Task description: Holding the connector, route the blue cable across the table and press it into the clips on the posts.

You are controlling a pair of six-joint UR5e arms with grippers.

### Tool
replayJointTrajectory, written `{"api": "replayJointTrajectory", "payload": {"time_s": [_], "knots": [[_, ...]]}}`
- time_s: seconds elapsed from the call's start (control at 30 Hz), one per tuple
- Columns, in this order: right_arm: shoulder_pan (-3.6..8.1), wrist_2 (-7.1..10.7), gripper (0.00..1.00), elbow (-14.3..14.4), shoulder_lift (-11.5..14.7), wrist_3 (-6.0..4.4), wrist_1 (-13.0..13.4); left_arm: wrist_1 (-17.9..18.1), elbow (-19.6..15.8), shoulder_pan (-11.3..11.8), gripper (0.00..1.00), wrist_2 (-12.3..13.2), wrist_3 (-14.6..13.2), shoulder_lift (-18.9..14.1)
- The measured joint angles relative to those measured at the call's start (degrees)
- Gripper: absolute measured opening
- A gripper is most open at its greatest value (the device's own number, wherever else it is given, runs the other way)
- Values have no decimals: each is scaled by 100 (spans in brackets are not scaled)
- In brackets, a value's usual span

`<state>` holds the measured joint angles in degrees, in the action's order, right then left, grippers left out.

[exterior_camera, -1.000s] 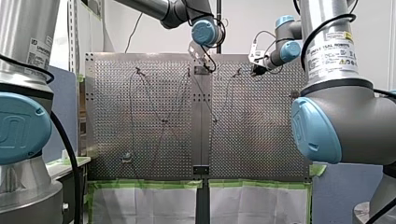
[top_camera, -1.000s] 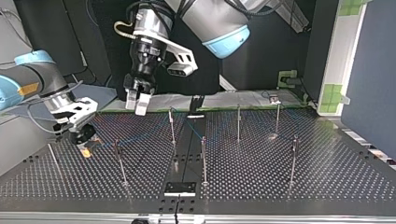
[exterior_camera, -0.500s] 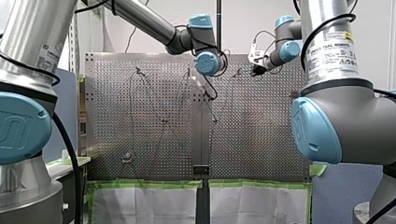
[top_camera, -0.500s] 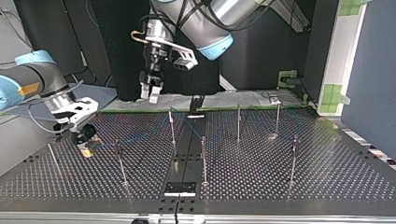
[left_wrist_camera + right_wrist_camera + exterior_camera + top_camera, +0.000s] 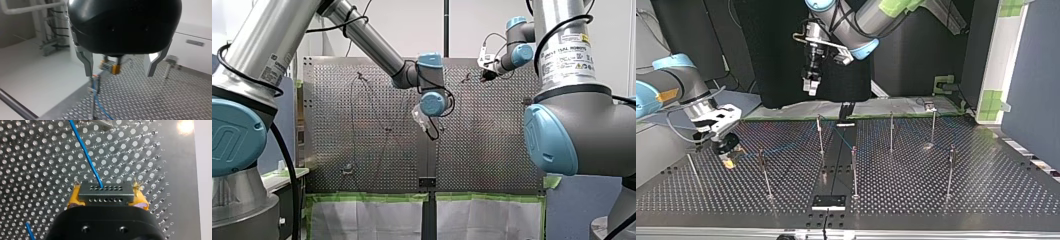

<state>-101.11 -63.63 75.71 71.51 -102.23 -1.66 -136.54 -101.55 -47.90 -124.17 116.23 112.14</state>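
Observation:
My right gripper (image 5: 106, 201) has its yellow pads shut on a grey multi-hole connector (image 5: 105, 190). The blue cable (image 5: 86, 152) runs out of the connector over the perforated table. At the top view's left, this gripper (image 5: 728, 159) sits low on the table, and the cable (image 5: 786, 145) leads from it to a post (image 5: 820, 135) near the middle. My left gripper (image 5: 808, 90) hangs high above the far edge. Its metal fingers (image 5: 88, 63) stand wide apart with nothing between them, and a clip post (image 5: 93, 86) holding the cable shows below.
Several thin posts stand on the table, among them one (image 5: 854, 170) in the middle, one (image 5: 891, 131) behind it and one (image 5: 951, 170) at the top view's right. A small black plate (image 5: 828, 201) lies near the front edge. Blue panels flank the table.
My left arm has moved down, its gripper still open. My right gripper and the connector have not moved.

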Motion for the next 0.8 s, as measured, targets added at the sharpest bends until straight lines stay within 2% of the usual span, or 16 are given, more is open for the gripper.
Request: {"api": "replayJointTrajectory", "payload": {"time_s": [0.2,0.43,0.7,0.8], "knots": [[-1,-9,0,2,-1,0,-1,311,-313,42,100,-49,-65,303],[-1,-10,0,2,-5,0,-1,675,-678,263,100,244,183,404],[-1,-10,0,2,-9,0,-1,1046,-1048,623,100,605,3,408],[3,-11,0,2,-13,0,2,1208,-1211,786,100,620,-56,409]]}}
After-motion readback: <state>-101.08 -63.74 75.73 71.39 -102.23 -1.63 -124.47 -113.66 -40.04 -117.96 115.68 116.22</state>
